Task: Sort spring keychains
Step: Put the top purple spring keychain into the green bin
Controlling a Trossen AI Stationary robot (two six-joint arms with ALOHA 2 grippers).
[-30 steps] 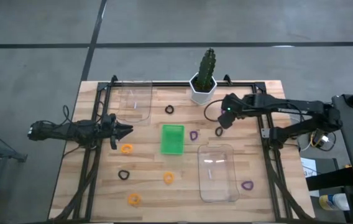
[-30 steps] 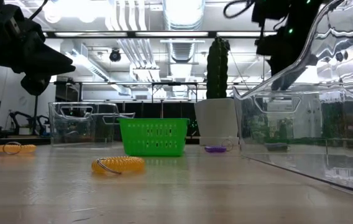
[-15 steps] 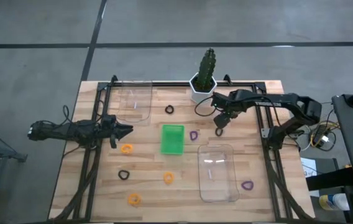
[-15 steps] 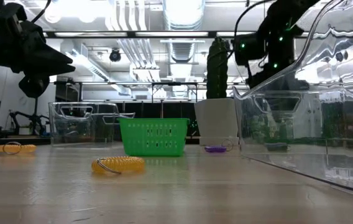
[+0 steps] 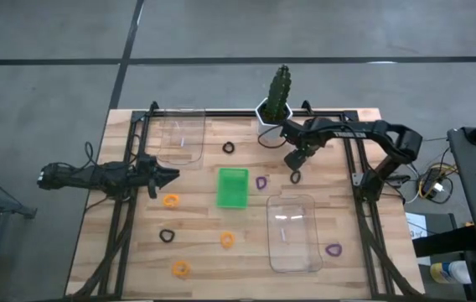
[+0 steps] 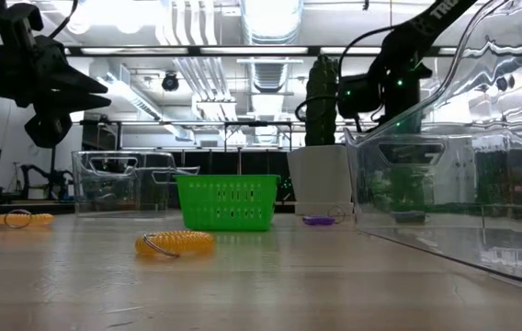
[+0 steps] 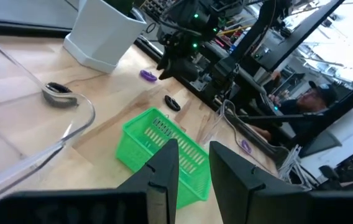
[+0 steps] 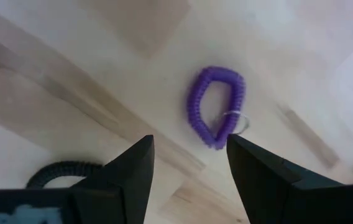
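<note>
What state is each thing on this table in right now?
Right gripper: open, above a purple keychain lying loose.
Left gripper: empty, raised off the table.
Green tray: empty.
Clear bins: both look empty.
Orange keychains: loose on the table.
Black keychains: loose on the table.

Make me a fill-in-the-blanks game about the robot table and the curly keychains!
1. The little basket in the middle of the table is coloured ____.
2. The right pincer hangs open above a ____ keychain.
3. The white pot at the table's far edge holds a ____.
4. The left pincer holds ____.

Missing words: green; purple; cactus; nothing
</note>
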